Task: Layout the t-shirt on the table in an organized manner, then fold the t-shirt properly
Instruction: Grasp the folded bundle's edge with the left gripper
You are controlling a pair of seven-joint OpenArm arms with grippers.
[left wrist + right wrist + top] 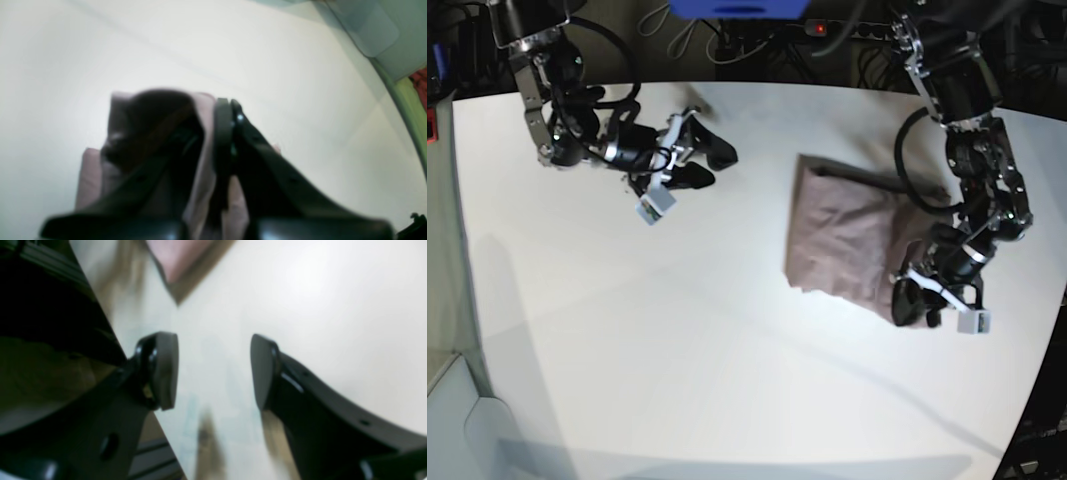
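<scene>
The mauve-pink t-shirt (847,238) lies in a wrinkled, roughly rectangular heap right of the middle of the white table (677,330). At its near right corner my left gripper (910,303) is shut on the cloth. The left wrist view shows the gripper (230,108) with jaws together and pink t-shirt (204,156) fabric bunched between and around them. Over bare table at the far left, well away from the shirt, hovers my right gripper (712,165). In the right wrist view the gripper (213,370) is open and empty, and a t-shirt (180,256) corner shows at the top.
Cables, a blue object (737,8) and a power strip (822,28) lie beyond the table's far edge. A pale grey box (377,30) sits off the table in the left wrist view. The table edge curves close to the left arm on the right.
</scene>
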